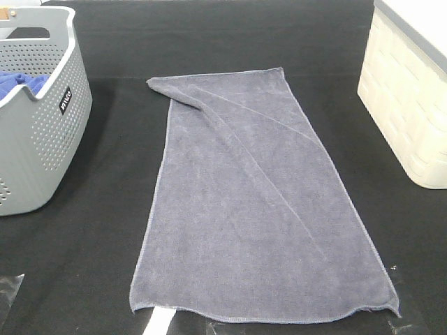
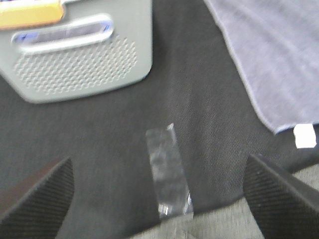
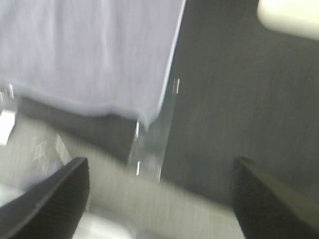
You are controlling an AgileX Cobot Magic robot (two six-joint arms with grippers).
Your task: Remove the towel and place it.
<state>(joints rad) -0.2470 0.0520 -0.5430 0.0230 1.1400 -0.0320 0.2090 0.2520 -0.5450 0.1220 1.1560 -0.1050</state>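
Both grippers stand wide open and hold nothing: the left gripper (image 2: 158,199) hangs over bare black cloth with its two dark fingers (image 2: 37,196) far apart, and the right gripper (image 3: 159,199) does the same near the table's front edge, its fingers (image 3: 50,201) equally spread

Largest of all is the table (image 1: 230,35), covered in black fabric. On it, in the middle, the towel (image 1: 258,216) lies spread out nearly flat, long side running away from the front edge, widening toward the near end; its far left corner is folded over, and a crease runs diagonally down from that fold. It touches neither container. At the left edge stands the grey basket (image 1: 42,153) with small holes in its wall and a handle slot, well apart from the towel; a blue cloth (image 1: 21,84) shows inside it. At the right edge sits a cream bin (image 1: 412,105) with a woven pattern. A strip of clear tape (image 2: 167,172) lies on the fabric between the left fingers, and a small white tag (image 1: 159,322) pokes out from under the towel's near hem
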